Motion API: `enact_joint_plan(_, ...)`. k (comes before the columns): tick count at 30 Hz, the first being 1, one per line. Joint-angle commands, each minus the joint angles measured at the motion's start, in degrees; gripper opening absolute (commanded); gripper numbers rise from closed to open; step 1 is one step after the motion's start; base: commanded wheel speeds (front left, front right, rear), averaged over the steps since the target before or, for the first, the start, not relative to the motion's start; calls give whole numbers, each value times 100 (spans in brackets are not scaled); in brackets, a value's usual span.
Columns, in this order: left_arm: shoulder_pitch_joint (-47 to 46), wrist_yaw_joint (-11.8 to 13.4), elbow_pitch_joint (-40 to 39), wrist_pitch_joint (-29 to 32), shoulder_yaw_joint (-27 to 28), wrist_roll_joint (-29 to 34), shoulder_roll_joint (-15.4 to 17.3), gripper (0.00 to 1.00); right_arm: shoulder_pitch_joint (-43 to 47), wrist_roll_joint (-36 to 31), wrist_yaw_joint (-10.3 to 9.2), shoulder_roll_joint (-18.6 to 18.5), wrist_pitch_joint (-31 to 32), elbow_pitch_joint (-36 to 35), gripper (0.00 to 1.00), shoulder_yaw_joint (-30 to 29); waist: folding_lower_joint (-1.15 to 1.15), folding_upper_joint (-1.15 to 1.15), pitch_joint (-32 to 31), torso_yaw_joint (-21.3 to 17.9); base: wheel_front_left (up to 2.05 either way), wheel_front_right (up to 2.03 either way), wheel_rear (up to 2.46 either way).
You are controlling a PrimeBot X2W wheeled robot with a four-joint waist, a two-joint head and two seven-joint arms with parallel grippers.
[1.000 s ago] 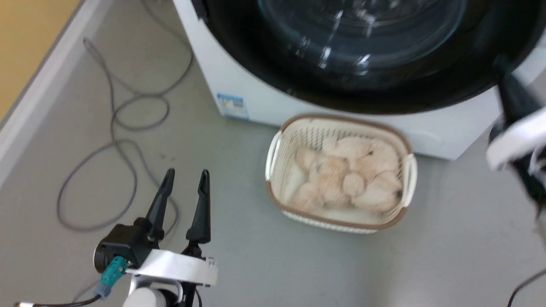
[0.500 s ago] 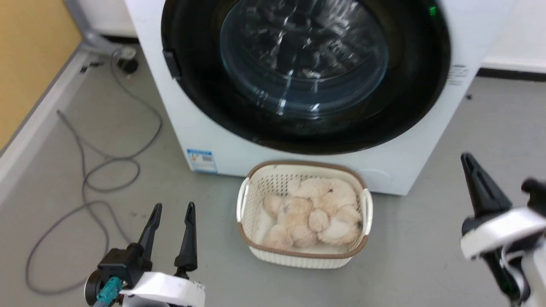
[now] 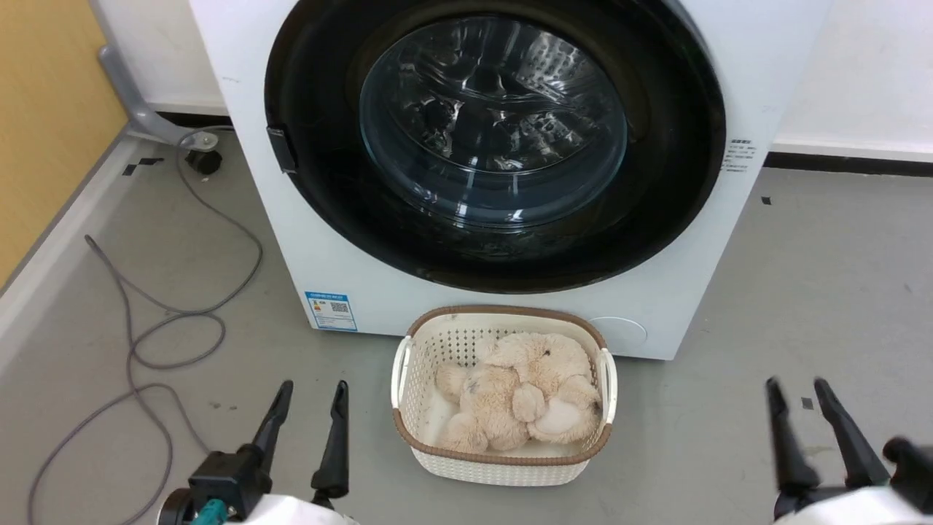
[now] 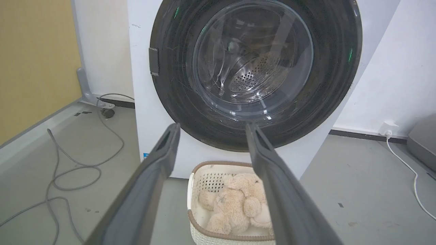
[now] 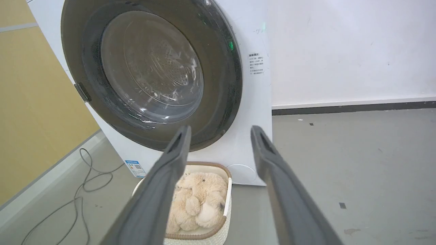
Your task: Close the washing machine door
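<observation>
Since the earlier frames my head camera has drawn back to show the whole machine front, and my right hand (image 3: pixel 796 385) has moved away from beside the door's right edge. The door (image 3: pixel 496 146) now lies flush in the washing machine (image 3: pixel 335 277), apparently shut. Both hands are open and empty. The left hand (image 3: pixel 313 386) and the right flank a basket (image 3: pixel 503 312) on the floor. The door lies ahead and above, well apart, about equally far from each hand.
</observation>
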Motion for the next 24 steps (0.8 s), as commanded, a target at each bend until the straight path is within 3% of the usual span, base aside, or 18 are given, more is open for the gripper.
enact_joint_plan(1, 75, -10, 16, -25, -14, 49, 24, 100, 115, -58, -3, 65, -13, -62, 100, -17, 1, 0, -14, -7, 0, 0, 0)
enact_joint_plan(10, 174, -2, -6, -25, -109, 242, 47, 100, 485, -333, -3, 377, -24, -346, 100, -141, 1, 0, -74, -23, 0, 0, 0)
enact_joint_plan(24, 172, 103, 62, -25, -76, 242, 31, 100, 478, -402, -3, 385, -64, -325, 100, -81, 1, 0, -63, 11, 0, 0, 0)
